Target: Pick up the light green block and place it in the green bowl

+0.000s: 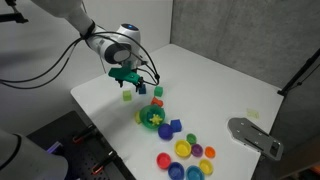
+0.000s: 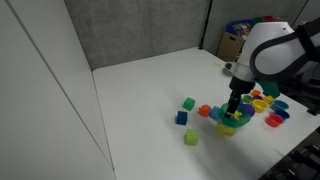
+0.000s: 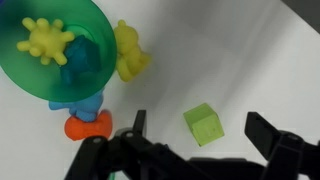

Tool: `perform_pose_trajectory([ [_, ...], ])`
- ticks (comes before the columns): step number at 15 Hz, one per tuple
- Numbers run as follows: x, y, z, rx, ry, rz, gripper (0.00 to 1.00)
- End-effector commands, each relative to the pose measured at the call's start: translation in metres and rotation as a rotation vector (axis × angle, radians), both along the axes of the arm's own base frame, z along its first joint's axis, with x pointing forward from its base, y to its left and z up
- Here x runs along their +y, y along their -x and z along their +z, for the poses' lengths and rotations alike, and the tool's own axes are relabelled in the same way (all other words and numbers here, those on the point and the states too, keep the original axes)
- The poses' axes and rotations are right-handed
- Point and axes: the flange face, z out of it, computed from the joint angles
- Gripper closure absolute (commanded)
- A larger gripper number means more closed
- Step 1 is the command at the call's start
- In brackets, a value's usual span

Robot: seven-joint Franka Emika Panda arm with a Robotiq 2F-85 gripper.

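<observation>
The light green block (image 3: 204, 123) lies on the white table, between and below my open gripper's two fingers (image 3: 200, 128) in the wrist view. In both exterior views the gripper (image 1: 128, 76) (image 2: 235, 107) hovers above the table, clear of the block (image 1: 127, 96) (image 2: 191, 137). The green bowl (image 3: 96, 45) sits close by, with a yellow spiky toy and a blue piece in it. It also shows in both exterior views (image 1: 141, 117) (image 2: 238, 116).
A yellow toy (image 3: 128, 52) and an orange piece (image 3: 88, 125) lie beside the bowl. A darker green cube (image 2: 188, 103) and a blue cube (image 2: 181, 117) lie nearby. Several small coloured bowls (image 1: 183, 148) cluster near the table's front edge. A grey metal bracket (image 1: 252, 133) lies off to the side.
</observation>
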Motion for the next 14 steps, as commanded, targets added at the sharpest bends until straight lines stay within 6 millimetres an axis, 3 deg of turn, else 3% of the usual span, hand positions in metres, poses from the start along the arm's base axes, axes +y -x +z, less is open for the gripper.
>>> perform_pose_trajectory([
  [1, 0.0, 0.0, 0.0, 0.0, 0.001, 0.001, 0.0],
  [8, 0.022, -0.002, -0.033, -0.041, -0.021, 0.129, 0.0],
  [14, 0.06, -0.004, -0.073, -0.087, -0.036, 0.158, 0.0],
])
